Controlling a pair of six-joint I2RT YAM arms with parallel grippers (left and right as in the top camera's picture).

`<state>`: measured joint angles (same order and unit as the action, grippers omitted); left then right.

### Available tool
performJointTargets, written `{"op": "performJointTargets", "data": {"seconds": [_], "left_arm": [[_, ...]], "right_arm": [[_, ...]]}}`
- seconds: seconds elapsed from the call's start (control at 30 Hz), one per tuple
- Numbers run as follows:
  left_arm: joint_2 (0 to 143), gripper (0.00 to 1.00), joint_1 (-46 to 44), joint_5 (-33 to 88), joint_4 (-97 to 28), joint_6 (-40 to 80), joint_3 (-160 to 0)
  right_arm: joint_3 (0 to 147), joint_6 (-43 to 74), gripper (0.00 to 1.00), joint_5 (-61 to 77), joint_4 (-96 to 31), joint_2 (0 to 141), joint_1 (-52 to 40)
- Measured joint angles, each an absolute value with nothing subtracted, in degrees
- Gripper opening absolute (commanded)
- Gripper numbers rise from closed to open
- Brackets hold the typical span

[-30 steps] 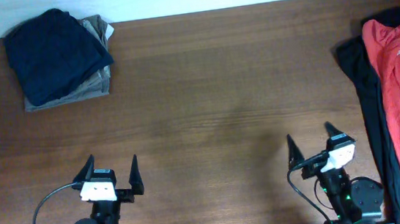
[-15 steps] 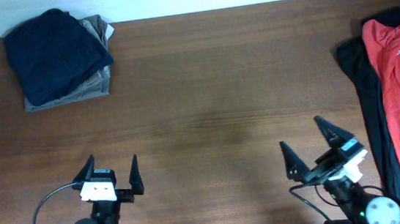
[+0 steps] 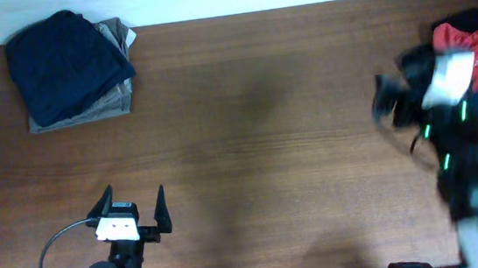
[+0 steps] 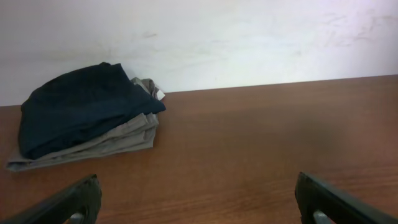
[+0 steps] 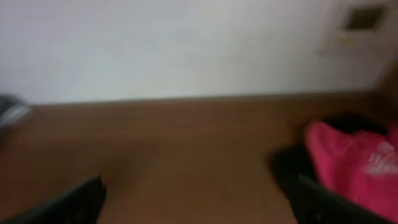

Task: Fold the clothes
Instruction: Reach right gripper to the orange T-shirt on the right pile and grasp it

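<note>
**Grippers gape empty as shirt lies at bench's right edge**

Near the front left of the bench (image 3: 263, 105), the left gripper (image 3: 133, 207) sits low with its jaws spread wide and nothing between them. The right gripper (image 5: 199, 190), a blur in the overhead view, hangs over the right side, jaws just as wide and holding nothing. Partly hidden by that arm, the orange-red T-shirt (image 3: 476, 39) lies on a black garment (image 3: 472, 16). At the far left corner, a navy garment (image 3: 65, 63) rests folded on a tan one (image 3: 121, 97).

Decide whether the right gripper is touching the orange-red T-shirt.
No. Overhead, the right gripper is a motion blur overlapping the T-shirt, but it is raised well above it.
</note>
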<state>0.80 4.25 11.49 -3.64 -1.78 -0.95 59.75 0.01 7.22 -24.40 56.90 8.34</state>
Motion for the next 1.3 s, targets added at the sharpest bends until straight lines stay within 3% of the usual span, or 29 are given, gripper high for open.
{"op": "performJointTargets", "data": {"seconds": [0.2,0.37,0.53,0.73,0.97,1.07,1.3], "left_arm": [[0.78,0.99,4.25,11.46,-3.62,-1.76,-0.95],[0.78,0.99,4.25,11.46,-3.62,-1.76,-0.95],[0.80,0.99,4.25,11.46,-3.62,-1.76,-0.95],[0.80,0.99,4.25,11.46,-3.62,-1.76,-0.95],[0.80,0.99,4.25,11.46,-3.62,-1.76,-0.95],[0.80,0.99,4.25,11.46,-3.62,-1.78,-0.95],[0.78,0.99,4.25,11.46,-3.62,-1.76,-0.95]], "right_arm": [[86.28,-1.32,0.99,3.44,-44.62,84.20,16.25],[99.18,-1.30,0.99,2.50,-50.02,100.01,22.00],[100.18,-1.26,1.00,1.39,-48.77,106.45,25.04],[100.31,-1.50,0.92,-0.51,-44.64,112.79,28.21],[100.31,-2.94,0.92,-1.23,-42.04,118.24,32.58],[100.31,-3.66,0.85,-1.50,-41.17,120.22,34.22],[100.31,-4.58,0.80,-1.21,-39.68,123.39,35.51]]}}
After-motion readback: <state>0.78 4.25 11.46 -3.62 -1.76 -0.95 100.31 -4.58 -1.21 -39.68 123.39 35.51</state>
